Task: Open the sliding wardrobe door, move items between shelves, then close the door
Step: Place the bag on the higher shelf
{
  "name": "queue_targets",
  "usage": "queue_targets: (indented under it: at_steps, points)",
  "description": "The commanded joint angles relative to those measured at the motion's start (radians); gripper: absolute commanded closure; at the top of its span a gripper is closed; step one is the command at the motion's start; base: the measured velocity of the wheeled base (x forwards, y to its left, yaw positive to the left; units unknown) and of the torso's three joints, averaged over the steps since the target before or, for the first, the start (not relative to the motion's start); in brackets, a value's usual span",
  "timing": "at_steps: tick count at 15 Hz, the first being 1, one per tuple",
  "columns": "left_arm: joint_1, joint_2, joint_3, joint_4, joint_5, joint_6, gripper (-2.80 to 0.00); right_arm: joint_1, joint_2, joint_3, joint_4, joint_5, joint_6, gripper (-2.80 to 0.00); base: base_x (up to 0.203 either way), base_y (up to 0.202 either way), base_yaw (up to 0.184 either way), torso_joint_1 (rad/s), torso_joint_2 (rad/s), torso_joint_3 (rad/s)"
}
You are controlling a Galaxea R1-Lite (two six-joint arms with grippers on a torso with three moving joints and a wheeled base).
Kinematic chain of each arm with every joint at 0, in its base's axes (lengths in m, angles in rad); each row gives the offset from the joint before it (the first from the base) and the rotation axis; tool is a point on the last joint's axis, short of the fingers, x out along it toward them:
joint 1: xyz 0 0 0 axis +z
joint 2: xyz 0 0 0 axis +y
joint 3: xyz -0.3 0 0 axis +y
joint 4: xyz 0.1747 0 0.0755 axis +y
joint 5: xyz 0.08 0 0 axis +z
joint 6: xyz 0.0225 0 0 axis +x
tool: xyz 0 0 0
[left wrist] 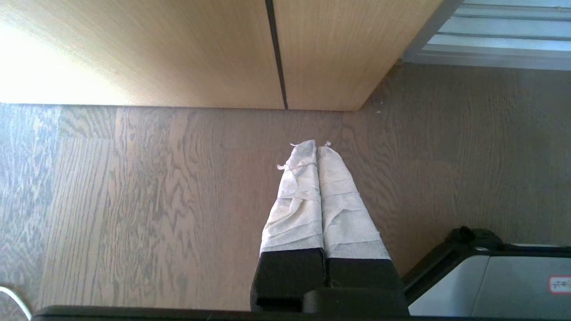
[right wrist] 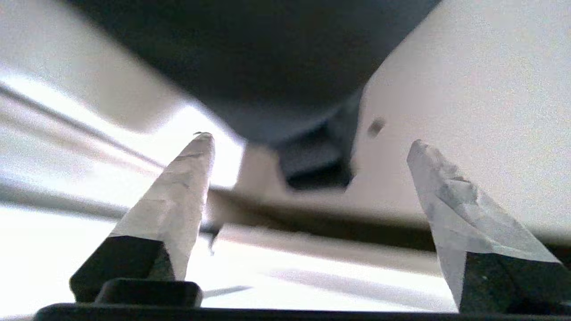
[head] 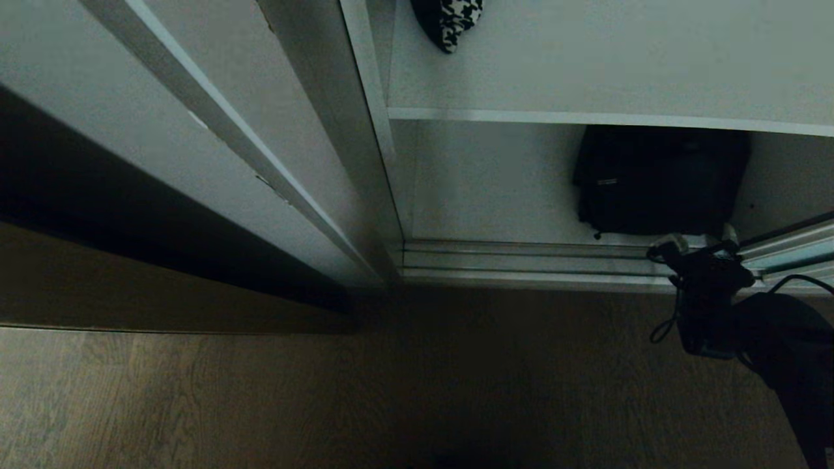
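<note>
Jaws of the right gripper [right wrist: 310,142] stand wide apart, empty, at the head view's right edge by the floor track [head: 521,264], just short of the black bag [head: 658,182]. That bag sits under the shelf [head: 586,118], its long side along the shelf's edge. Up top lies the houndstooth cloth [head: 449,23]. Left gripper [left wrist: 316,147] hangs clenched over wood floor [left wrist: 134,200].

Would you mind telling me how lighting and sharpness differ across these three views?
Head view: dim overall, black bag sunk in shadow under the shelf. Left wrist view: sharp, with glare on the wood panel. Right wrist view: the bag is blurred, and the floor track is overexposed.
</note>
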Motion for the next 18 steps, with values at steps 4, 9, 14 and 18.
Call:
queue_targets:
  at_steps: [4, 9, 14, 18]
  points:
    - [0.001, 0.001, 0.000, 0.000, 0.000, 0.000, 0.00, -0.009, -0.024, -0.002, 0.093, -0.089, 0.153, -2.80, 0.000, 0.000, 0.000, 0.000, 0.00, 0.000]
    - [0.000, 0.001, 0.000, 0.000, 0.000, 0.000, 0.00, 0.010, -0.083, -0.003, 0.172, -0.086, 0.373, -2.80, 0.000, 0.000, 0.000, 0.000, 0.00, 0.000]
    - [0.000, 0.001, 0.000, 0.000, 0.000, 0.000, 0.00, 0.064, -0.049, -0.002, 0.071, 0.007, 0.354, -2.80, 0.000, 0.000, 0.000, 0.000, 0.00, 0.000]
    - [0.002, 0.001, 0.000, 0.000, 0.000, 0.000, 0.00, 0.085, -0.023, -0.001, 0.109, 0.012, 0.389, -2.80, 0.000, 0.000, 0.000, 0.000, 0.00, 0.000]
